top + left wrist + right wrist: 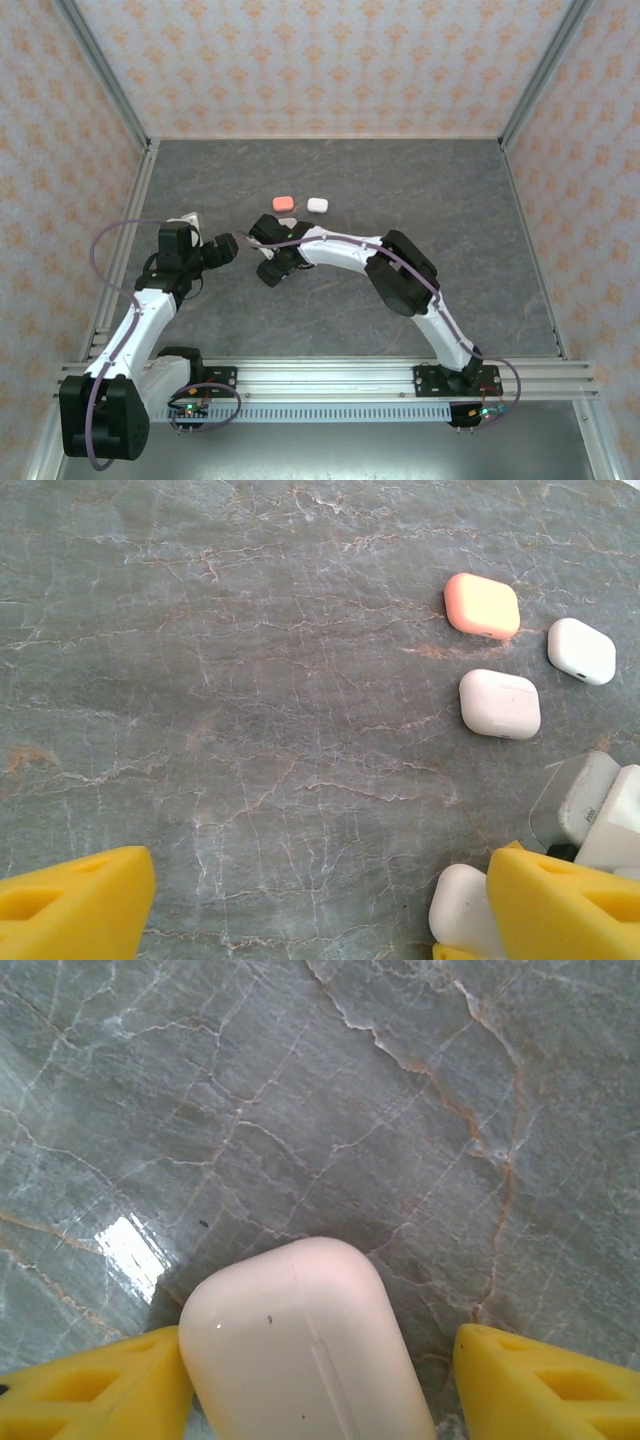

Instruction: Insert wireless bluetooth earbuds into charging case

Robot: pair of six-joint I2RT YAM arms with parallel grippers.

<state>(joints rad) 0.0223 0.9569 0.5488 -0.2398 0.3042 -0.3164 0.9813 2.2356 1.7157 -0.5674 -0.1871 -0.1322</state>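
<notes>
Carefully: the right gripper (320, 1365), on the arm-base side of the salmon case (284, 202), straddles a closed pale case (300, 1350) lying on the table (400, 1110). One of its fingers (110, 1385) touches the case's side and the other stands apart, so nothing is gripped yet. If you close unevenly, the smooth case will likely slide sideways or pop out. The left gripper (320, 900), also on the arm-base side of the salmon case, gapes wide and holds nothing.

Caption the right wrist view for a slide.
Right gripper straddles a closed pale case on the grey marble table, jaws open, not yet clamped.
</notes>
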